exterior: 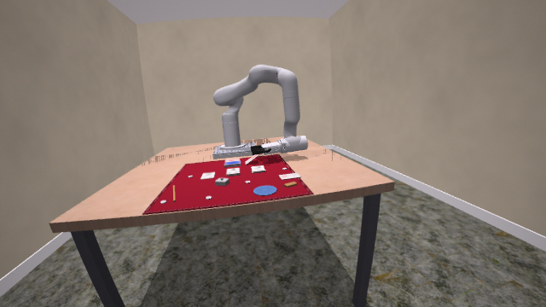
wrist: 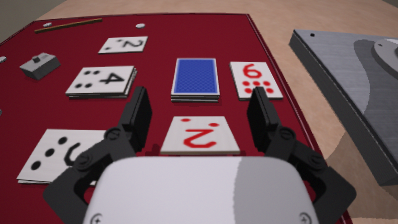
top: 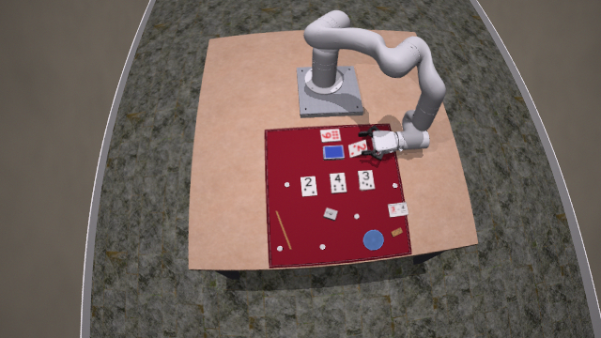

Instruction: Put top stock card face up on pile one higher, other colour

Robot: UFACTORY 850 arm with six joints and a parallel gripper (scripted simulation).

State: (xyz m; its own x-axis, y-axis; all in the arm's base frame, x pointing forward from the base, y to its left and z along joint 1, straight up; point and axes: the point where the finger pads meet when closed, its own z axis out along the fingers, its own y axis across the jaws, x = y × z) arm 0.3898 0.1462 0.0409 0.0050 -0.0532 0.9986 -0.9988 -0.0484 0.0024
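My gripper (top: 363, 144) (exterior: 256, 149) (wrist: 199, 99) is wide open, low over the right back of the cloth. A face-up red 2 card (top: 358, 148) (exterior: 252, 159) (wrist: 200, 137) is loose between and below the fingers, tilted in the exterior view, its near end just beyond the palm in the wrist view. The blue-backed stock (top: 333, 152) (exterior: 233, 162) (wrist: 196, 76) lies just beyond it. The waste shows a red 6 (top: 331, 135) (wrist: 256, 80). Three piles show a black 2 (top: 309, 186) (wrist: 123, 44), a black 4 (top: 338, 183) (wrist: 101, 81) and a black 3 (top: 366, 180) (wrist: 50, 152).
On the red cloth (top: 296, 150) are a grey block (top: 331, 214) (wrist: 40, 65), a blue disc (top: 374, 239), a thin stick (top: 284, 230), a tan block (top: 397, 232), a printed card (top: 398, 209) at the right edge and several small white pieces. The metal robot base (top: 329, 105) stands behind the cloth.
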